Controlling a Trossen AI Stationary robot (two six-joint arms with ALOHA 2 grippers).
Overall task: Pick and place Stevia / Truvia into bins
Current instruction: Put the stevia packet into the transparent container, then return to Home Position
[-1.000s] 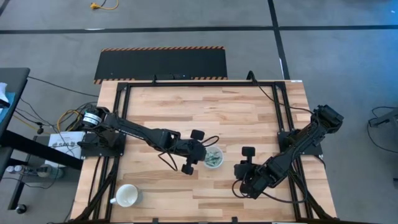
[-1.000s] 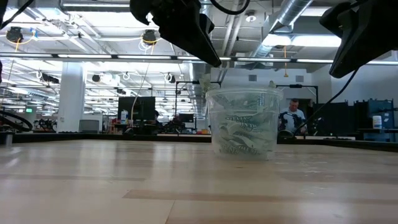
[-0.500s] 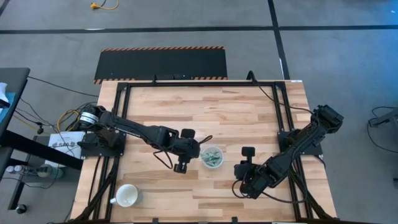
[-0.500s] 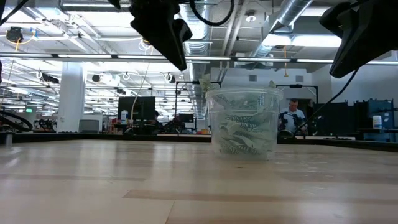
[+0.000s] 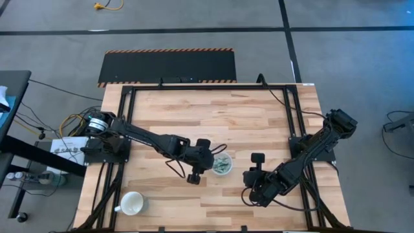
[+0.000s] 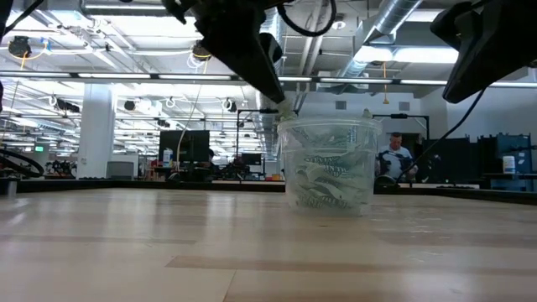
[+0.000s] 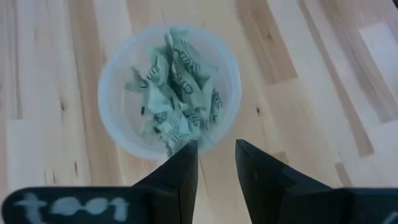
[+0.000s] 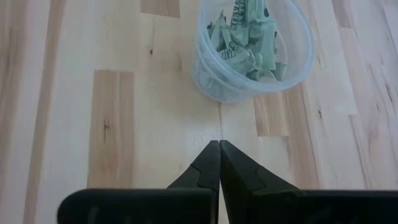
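From above: small round clear plastic cup (image 5: 222, 164) near the middle of the pale wooden tabletop (image 5: 259, 116), holding a heap of pale green and white paper sachets (image 5: 223, 166); left pincer (image 5: 202, 160) just beside the cup's rim, probably placed there for a drop or a check; right pincer (image 5: 255, 176) parked well apart on the cup's other side, waiting; white handled mug (image 5: 132, 204) off near the tabletop's near-left corner, untouched. At tabletop height: cup (image 6: 328, 167) upright, sachets (image 6: 329, 180) piled loosely inside; dark left arm dipping from above to the rim (image 6: 285, 111); a person far off in the room behind. Past the left wrist: cup (image 7: 118, 127) seen from directly above, sachets (image 7: 176, 102) crumpled within; dark fingers (image 7: 180, 171) partly apart, nothing visible between them. Past the right wrist: fingers (image 8: 208, 165) pressed fully together, empty, pointing toward the cup (image 8: 211, 81). No loose sachet visible on the tabletop in any view, so the sorting looks close to finished.
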